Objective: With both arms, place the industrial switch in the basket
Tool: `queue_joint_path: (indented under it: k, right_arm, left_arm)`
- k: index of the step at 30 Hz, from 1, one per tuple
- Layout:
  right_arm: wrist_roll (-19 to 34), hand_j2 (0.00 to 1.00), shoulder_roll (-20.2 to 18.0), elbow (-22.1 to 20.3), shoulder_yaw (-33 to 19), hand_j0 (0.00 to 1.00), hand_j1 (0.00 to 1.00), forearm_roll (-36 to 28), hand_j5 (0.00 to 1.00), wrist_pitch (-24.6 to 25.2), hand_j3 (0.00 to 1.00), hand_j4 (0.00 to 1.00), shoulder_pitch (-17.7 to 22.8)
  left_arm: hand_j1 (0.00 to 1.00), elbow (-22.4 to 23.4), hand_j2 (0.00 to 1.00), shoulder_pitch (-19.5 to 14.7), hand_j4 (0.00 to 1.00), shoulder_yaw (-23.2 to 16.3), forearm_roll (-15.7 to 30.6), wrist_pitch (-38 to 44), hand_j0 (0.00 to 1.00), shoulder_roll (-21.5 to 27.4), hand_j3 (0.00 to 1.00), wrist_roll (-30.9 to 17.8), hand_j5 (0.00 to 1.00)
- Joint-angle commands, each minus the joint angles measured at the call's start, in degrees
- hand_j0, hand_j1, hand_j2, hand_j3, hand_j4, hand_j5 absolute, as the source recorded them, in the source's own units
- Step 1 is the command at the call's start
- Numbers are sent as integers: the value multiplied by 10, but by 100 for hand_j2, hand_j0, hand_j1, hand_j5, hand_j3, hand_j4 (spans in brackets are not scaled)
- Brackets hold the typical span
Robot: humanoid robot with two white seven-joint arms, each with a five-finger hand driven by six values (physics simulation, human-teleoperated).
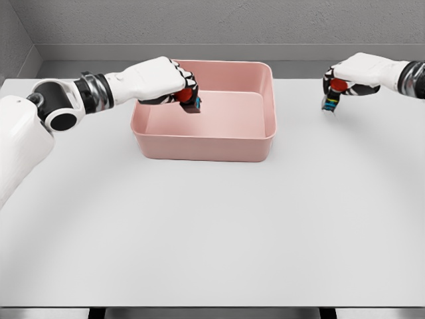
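Grey walls back a broad white worktop that fills your frame. Upper middle sits the pink basket, nothing resting on its floor. Your left hand hangs over its upper-left corner, curled around a red-capped industrial switch; let go too close to the rim and it could tip outside. At upper right your right hand clutches a second switch well clear of the basket, so a loosened grip drops it on the worktop.
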Motion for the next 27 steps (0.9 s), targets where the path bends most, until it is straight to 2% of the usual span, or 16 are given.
queue_joint_path:
  k: [1,4,8,9,10,11,12,13,19,24,26,27]
  right_arm:
    - [0,46,4,-14,-2,46,46,-3,46,1,46,46,0]
    - [0,46,5,-35,-2,46,46,-4,46,1,46,46,-6]
    - [0,46,6,-39,-2,46,46,-5,46,1,46,46,-12]
    - [0,46,13,-40,-2,46,46,-5,46,1,46,46,-16]
    - [0,45,15,-44,-2,45,45,-5,45,1,45,45,-17]
    - [0,45,16,-47,-2,45,45,-5,45,1,45,45,-18]
    - [1,45,17,-50,-2,45,45,-5,45,1,45,45,-21]
    - [1,45,17,-59,-2,45,45,-5,45,1,45,45,-21]
    - [8,44,17,-91,-2,44,44,-5,44,1,44,44,-25]
    - [12,44,17,-138,-2,44,44,-6,44,1,44,44,-26]
    - [22,44,32,-145,1,44,44,-6,44,1,44,44,-33]
    - [22,44,32,-150,1,44,44,-6,44,1,44,44,-33]
  left_arm:
    - [43,9,43,0,43,1,4,1,43,-2,43,0,43]
    - [43,45,43,-9,43,1,4,1,43,-13,43,1,43]
    - [45,54,45,-11,45,1,4,1,45,-13,45,1,45]
    - [56,54,56,-11,56,1,4,1,56,-13,56,2,56]
    - [72,54,72,-11,72,1,4,1,72,-12,72,2,72]
    - [82,54,82,-11,82,1,4,1,82,-12,82,2,82]
    - [90,54,90,-11,90,1,5,1,90,-11,90,2,90]
    - [93,54,93,-11,93,2,5,1,93,-9,93,2,93]
    - [94,52,94,-11,94,6,5,1,94,-4,94,3,94]
    - [94,48,94,-10,94,6,8,1,94,-3,94,4,94]
    - [96,33,96,-9,96,7,14,1,96,-3,96,5,96]
    - [97,16,97,-7,97,7,29,1,97,14,97,5,97]
